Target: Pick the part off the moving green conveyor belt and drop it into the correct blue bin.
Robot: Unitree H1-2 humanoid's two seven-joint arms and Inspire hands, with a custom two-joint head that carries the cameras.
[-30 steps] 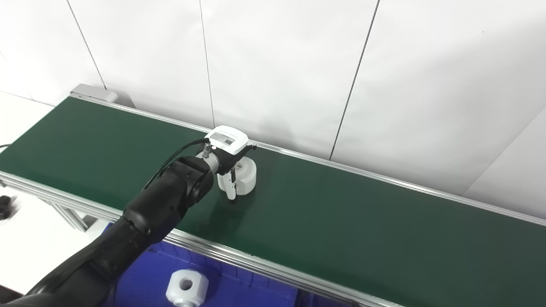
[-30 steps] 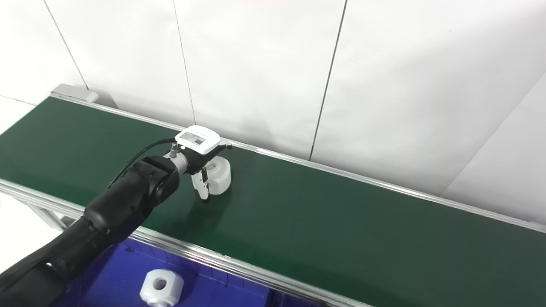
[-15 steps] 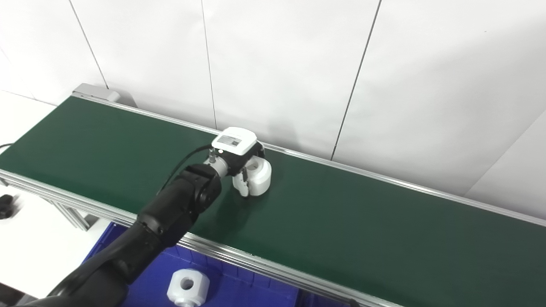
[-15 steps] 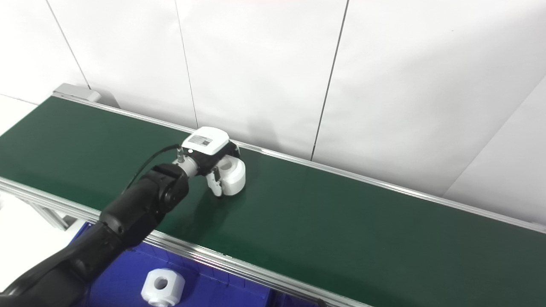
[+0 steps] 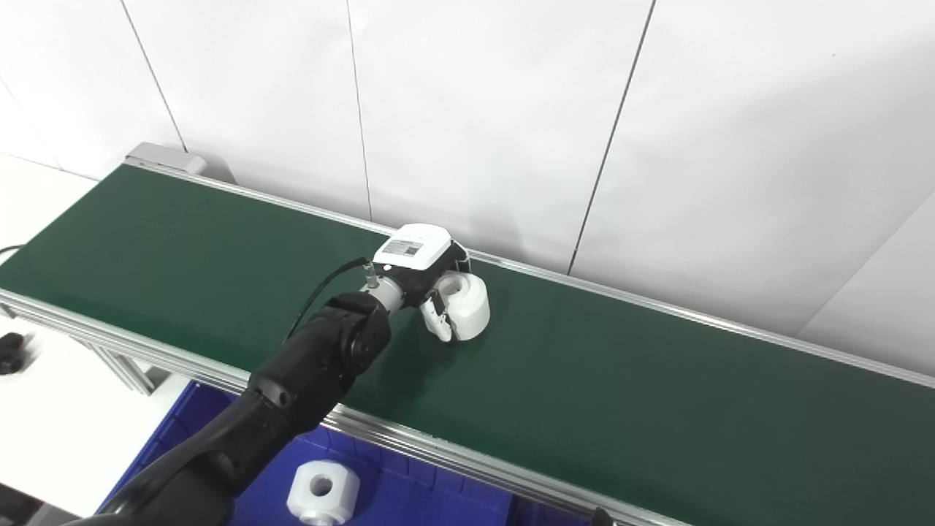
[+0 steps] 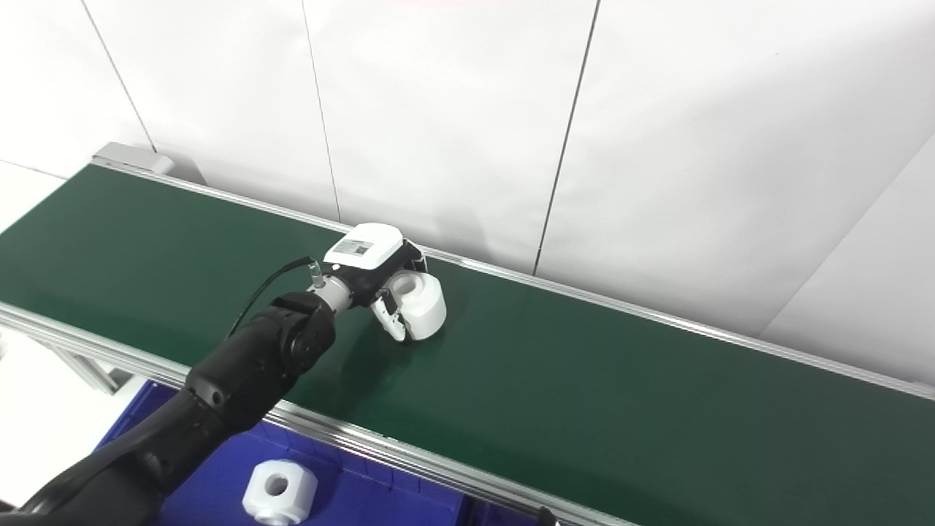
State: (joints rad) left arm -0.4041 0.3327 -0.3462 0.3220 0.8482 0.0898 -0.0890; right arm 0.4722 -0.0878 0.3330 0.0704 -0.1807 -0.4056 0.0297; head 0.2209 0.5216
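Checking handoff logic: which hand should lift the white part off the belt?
Left. The left hand already wraps its fingers around the white cylindrical plastic part on the green conveyor belt; only a tip of the right hand is in view.

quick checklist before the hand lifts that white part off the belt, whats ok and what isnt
1. Left robot hand at the white part: ok, its fingers curl round the near side.
2. Grip firm enough to lift: cannot tell, the contact on the far side is hidden.
3. Part off the green belt: not ok, it sits on the belt.
4. Blue bin within reach: ok, it lies below the belt's near rail.
5. Room in the bin: ok, one white part with a hole lies in it, with bare floor beside.
6. Right robot hand: cannot tell, only its tip is in view.
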